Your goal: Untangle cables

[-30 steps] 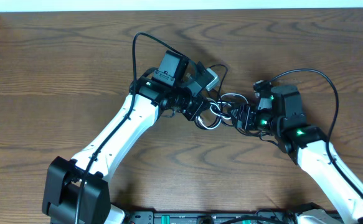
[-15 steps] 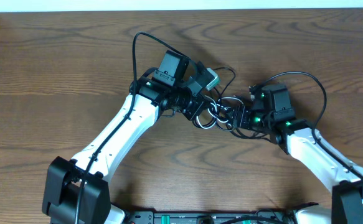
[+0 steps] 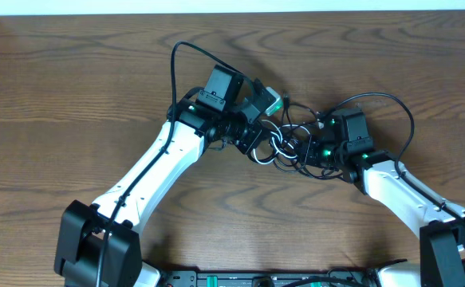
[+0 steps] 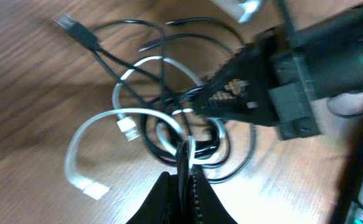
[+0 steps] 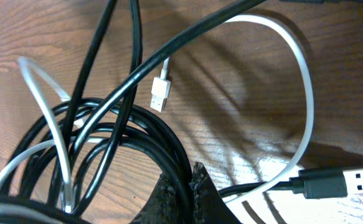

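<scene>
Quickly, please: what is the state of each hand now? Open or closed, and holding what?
The left hand is closed, pinching the white cable.
The right hand is closed on a black cable of the tangle.

Closing in
My right gripper has slid left into the cables and clamped onto a black cable.

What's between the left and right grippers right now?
In the overhead view, the knot of thin black and white cables fills the stretch between the left gripper and the right gripper; each is shut on a strand.
</scene>
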{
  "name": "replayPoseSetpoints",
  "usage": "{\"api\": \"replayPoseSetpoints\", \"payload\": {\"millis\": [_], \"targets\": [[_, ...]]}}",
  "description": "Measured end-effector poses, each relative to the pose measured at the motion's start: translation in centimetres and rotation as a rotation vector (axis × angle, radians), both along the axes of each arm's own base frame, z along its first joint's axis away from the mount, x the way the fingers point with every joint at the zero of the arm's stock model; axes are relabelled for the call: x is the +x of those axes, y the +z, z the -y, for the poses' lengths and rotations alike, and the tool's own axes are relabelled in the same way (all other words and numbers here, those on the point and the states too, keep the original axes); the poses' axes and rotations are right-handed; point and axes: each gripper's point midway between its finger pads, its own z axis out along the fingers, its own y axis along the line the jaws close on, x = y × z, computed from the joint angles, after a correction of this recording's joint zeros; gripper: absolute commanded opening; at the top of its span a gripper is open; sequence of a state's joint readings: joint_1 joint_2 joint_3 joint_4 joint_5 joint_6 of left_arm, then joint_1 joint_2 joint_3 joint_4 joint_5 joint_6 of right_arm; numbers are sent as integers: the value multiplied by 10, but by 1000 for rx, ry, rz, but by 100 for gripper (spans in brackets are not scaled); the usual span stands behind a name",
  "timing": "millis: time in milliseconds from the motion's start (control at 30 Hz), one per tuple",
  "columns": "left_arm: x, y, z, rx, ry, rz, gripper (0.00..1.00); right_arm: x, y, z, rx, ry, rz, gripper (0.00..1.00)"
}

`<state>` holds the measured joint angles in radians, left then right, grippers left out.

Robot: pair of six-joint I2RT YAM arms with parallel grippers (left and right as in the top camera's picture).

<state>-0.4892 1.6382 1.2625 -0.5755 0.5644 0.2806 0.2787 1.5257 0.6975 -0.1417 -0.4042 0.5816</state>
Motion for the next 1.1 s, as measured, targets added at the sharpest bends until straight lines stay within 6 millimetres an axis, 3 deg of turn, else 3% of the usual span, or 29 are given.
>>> {"api": "replayPoseSetpoints", "payload": {"millis": [200,267,400,500,633,700,867,1100], "targets": [[18,-16,-26,157,198,14,8,5,5,3,17,6,12,1],[19,-21,-33,192,243,7,17,4,6,4,32,15,8,1],[23,-24,-45,225,305,-6,47,3,1,15,35,21,-7,1],[20,-24,-45,196,312,-43,53,2,-1,18,40,28,-13,1],[10,-18,-28,104,282,-115,53,3,3,13,66,52,10,1],[4,-15,-20,55,297,-175,43,7,7,10,82,63,34,1],[-8,-13,-8,0,387,-316,43,13,17,4,114,89,85,1],[-19,-32,6,-2,550,-515,46,21,28,-6,141,122,155,1]]}}
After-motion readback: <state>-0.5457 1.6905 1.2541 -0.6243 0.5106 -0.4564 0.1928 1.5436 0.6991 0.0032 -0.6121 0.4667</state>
